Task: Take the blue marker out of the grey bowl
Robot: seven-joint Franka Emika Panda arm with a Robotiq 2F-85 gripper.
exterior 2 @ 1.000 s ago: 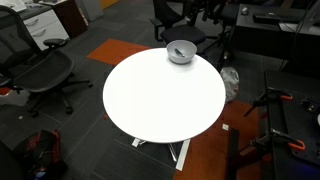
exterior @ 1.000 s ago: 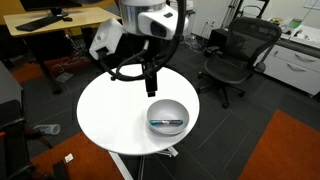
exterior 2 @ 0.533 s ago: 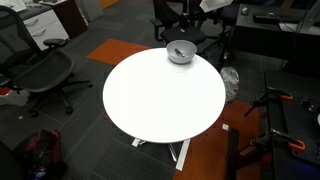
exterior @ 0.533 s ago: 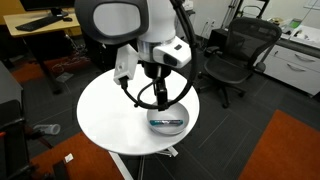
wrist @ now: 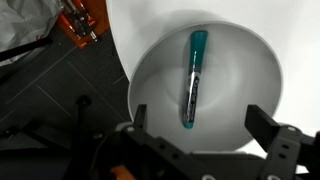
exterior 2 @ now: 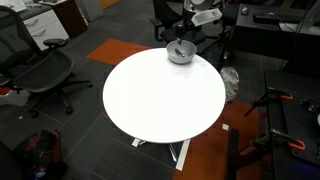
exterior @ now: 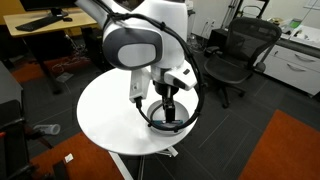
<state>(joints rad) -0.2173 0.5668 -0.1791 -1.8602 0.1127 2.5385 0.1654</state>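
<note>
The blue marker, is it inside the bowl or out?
Inside. The blue marker lies flat on the bottom of the grey bowl, seen in the wrist view.

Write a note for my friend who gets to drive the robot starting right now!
The claw is open and holds nothing. It hangs right above the grey bowl.
The blue marker lies flat inside the bowl, under the open claw.
The bowl sits near the edge of the white table.
Done: claw lined up over the marker.
Left: go down, close on the marker, lift it out of the bowl.
</note>
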